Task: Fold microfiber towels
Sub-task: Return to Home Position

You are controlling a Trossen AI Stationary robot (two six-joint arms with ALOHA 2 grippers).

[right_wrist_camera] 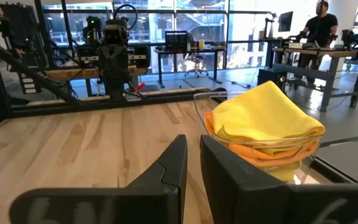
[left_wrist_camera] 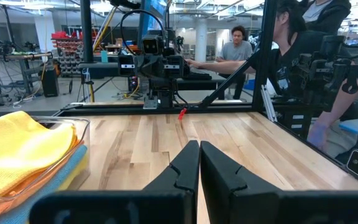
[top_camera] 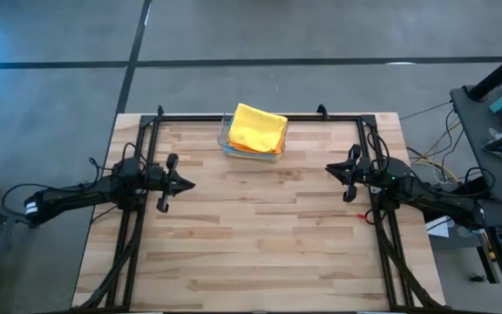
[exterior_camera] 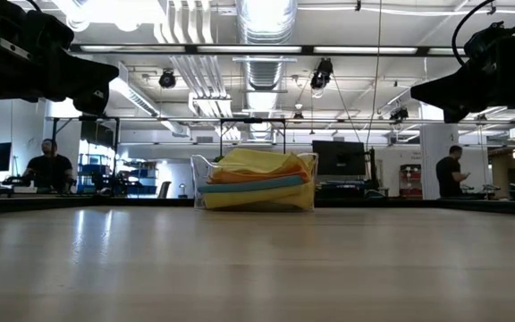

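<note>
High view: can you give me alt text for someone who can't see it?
A clear plastic bin at the far edge of the wooden table holds folded microfiber towels, a yellow one on top. The left gripper and right gripper hover at either side, empty, facing each other.

1. Left arm (top_camera: 77, 196) lies low and outstretched; left gripper (top_camera: 181, 184) points inward, fingers (left_wrist_camera: 185, 165) pressed together.
2. Right arm (top_camera: 434, 199) mirrors it; right gripper (top_camera: 331, 169) faces the left, fingers (right_wrist_camera: 173, 165) slightly parted.
</note>
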